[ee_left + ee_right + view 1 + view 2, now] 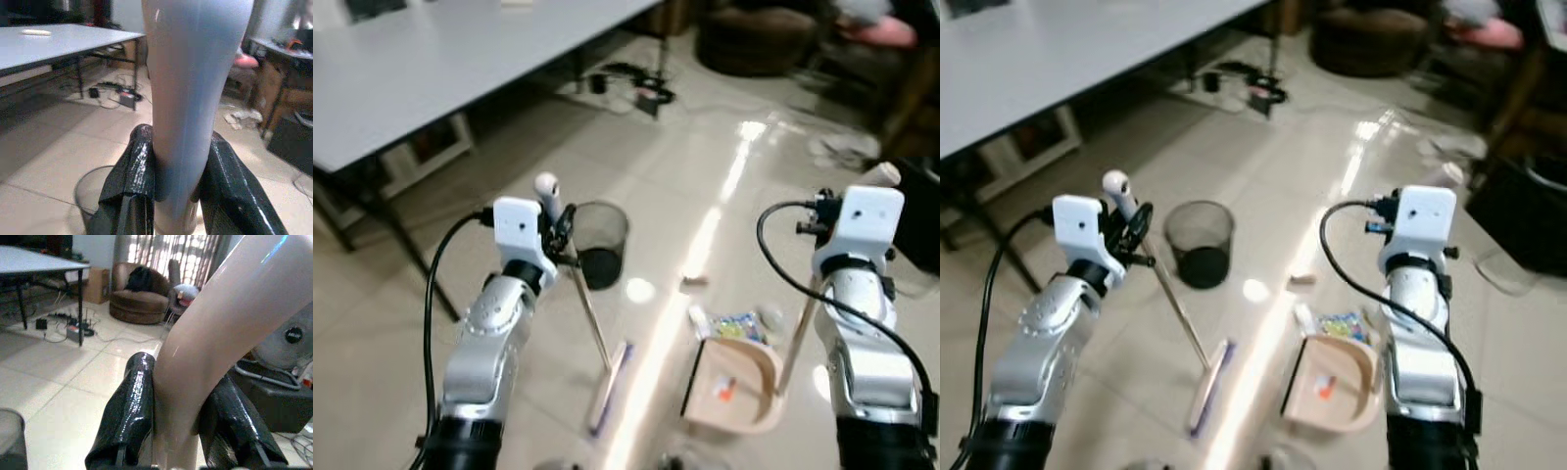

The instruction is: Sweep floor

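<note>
Two grippers are each clamping a long handle above a glossy tiled floor (666, 186). Furthest left, a grey table (431, 69) is standing on dark legs. In front of it the left gripper (178, 193) is squeezing the pale grey handle of the broom (592, 328) between its black fingers (132, 181), which are pressing flat against both sides of the shaft. The white tip of the handle is sticking up above the left wrist, and the thin shaft is slanting down to the broom head (610, 387), which is lying on the tiles between the two arms. Just behind the shaft a dark mesh wastebasket (600, 243) is standing upright on the floor. Beyond it, near the table's far leg, a power strip with tangled cables (631, 88) is lying on the tiles. Right of the broom head, a beige dustpan (739, 387) is resting on the floor with a small orange scrap inside it, and a colourful wrapper (732, 326) is lying just beyond the dustpan, with a small brown scrap (693, 281) further off. The right gripper (183, 426) is gripping the dustpan's cream handle, its fingers (129, 416) closing tight on either side. Right of centre a brown armchair (142, 298) is sitting in the background.
</note>
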Available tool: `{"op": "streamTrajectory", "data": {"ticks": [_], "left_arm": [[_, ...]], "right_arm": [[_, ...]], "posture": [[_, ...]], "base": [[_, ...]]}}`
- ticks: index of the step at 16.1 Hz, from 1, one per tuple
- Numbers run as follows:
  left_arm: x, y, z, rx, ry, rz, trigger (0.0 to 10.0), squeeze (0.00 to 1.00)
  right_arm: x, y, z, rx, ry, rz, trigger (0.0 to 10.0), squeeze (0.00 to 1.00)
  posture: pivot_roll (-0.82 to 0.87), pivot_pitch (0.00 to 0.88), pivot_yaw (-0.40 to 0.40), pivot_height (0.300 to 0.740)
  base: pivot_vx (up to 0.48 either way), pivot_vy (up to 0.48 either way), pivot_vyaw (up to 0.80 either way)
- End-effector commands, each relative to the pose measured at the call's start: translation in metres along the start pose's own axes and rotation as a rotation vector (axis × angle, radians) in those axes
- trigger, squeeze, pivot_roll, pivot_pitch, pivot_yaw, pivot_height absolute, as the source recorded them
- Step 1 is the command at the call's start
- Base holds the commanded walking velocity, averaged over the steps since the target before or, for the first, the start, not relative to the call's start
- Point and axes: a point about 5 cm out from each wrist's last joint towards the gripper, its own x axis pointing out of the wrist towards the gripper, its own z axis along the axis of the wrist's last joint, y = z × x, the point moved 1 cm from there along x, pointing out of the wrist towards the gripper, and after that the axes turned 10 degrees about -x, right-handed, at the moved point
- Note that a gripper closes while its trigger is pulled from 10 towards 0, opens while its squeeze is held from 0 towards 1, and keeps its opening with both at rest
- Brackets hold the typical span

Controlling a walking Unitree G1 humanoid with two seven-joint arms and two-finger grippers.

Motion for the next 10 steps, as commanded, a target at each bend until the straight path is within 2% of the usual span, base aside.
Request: {"op": "streamTrajectory", "data": {"ticks": [1, 4, 8, 10], "left_arm": [[0.001, -0.008, 0.004, 0.048, -0.014, -0.029, 10.0, 0.00], [0.002, -0.009, 0.007, 0.086, -0.044, -0.043, 10.0, 0.00], [0.003, -0.009, 0.011, 0.076, -0.058, -0.069, 10.0, 0.00], [0.002, -0.009, 0.011, 0.077, -0.059, -0.071, 10.0, 0.00]], "right_arm": [[0.000, 0.001, -0.002, -0.015, 0.016, 0.016, 10.0, 0.00], [-0.006, 0.006, -0.001, 0.002, 0.016, 0.024, 10.0, 0.00], [-0.017, 0.005, -0.004, 0.001, 0.013, 0.015, 10.0, 0.00], [-0.020, 0.004, -0.011, 0.029, 0.042, 0.024, 10.0, 0.00]], "posture": [[-0.03, 0.083, -0.010, 0.740], [-0.03, 0.091, 0.004, 0.740], [-0.05, 0.091, 0.009, 0.740], [-0.05, 0.088, 0.008, 0.740]], "base": [[0.000, 0.000, -0.80], [0.000, 0.000, -0.80], [0.000, 0.000, -0.80], [0.261, 0.000, -0.79]]}}
